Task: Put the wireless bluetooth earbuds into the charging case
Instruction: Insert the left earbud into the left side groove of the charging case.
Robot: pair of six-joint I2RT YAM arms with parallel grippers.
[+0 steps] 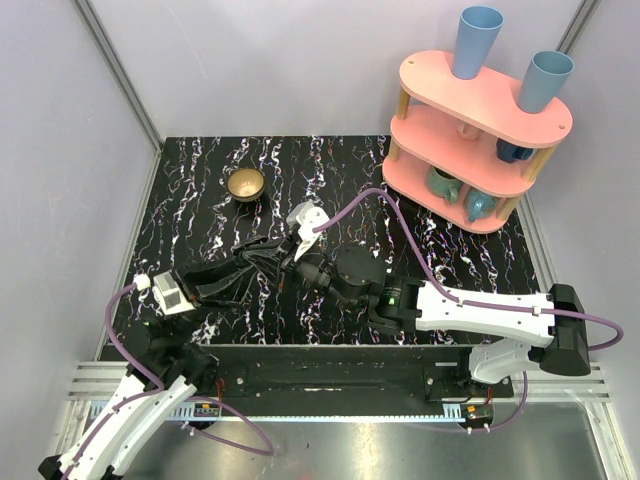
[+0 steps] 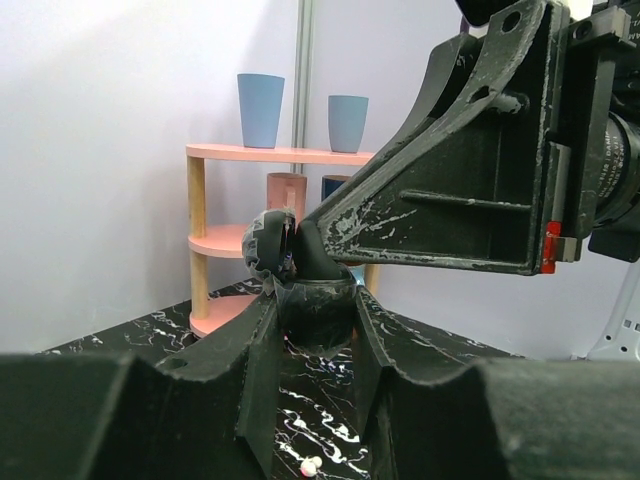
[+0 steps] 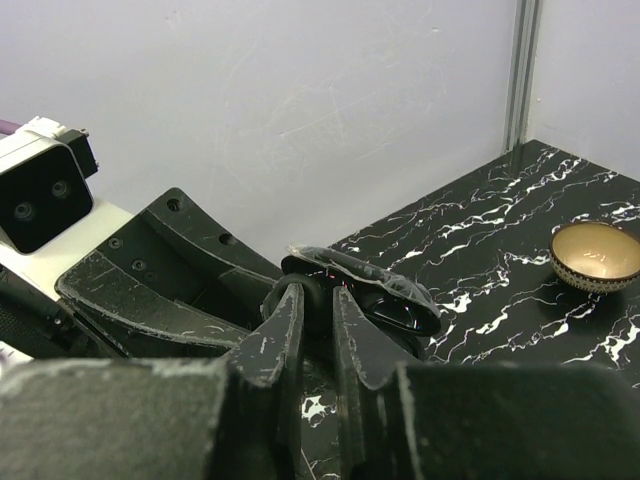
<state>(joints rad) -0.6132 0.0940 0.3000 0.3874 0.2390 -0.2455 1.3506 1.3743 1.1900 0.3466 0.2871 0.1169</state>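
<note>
The charging case (image 2: 318,312) looks dark and rounded here, not white. It hangs above the table with my left gripper (image 2: 315,335) shut on its body, and its lid (image 2: 268,245) stands open. In the right wrist view the case's lid (image 3: 400,290) leans to the right. My right gripper (image 3: 317,292) has its jaws close together and its tips down at the case's open mouth; whether anything sits between them is hidden. One tiny white-and-pink earbud (image 2: 311,464) lies on the table below the case. In the top view both grippers meet around (image 1: 288,266).
A brass bowl (image 1: 245,184) stands at the back left of the marble table. At the back right stands a pink three-tier shelf (image 1: 470,150) with blue cups (image 1: 478,40) on top and mugs below. Grey walls close in the table.
</note>
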